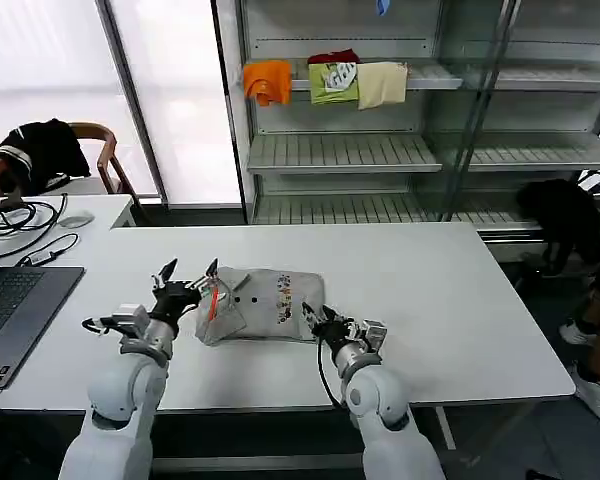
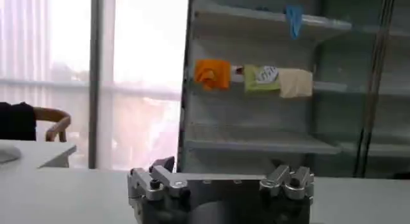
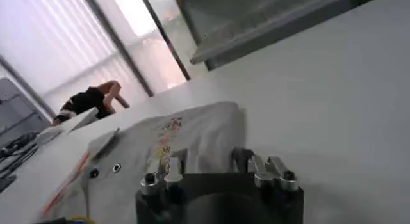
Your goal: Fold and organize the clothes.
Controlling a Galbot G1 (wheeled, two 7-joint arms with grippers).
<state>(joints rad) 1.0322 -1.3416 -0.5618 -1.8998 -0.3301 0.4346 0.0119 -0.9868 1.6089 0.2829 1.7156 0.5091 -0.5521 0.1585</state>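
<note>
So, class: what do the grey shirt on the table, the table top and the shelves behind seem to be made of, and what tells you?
Grey shirt: soft matte knit, probably cotton; it creases and slumps. Table top: smooth white board, likely laminate, with a faint sheen. Shelves: seemingly painted grey metal, with thin slatted decks and slim uprights.

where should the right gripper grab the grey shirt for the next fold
Probably the near right hem corner of the grey shirt, coming from the robot's side. It lies flat, partly folded, and the right gripper sits at that edge. The left gripper, jaws open, hovers by the collar.
</note>
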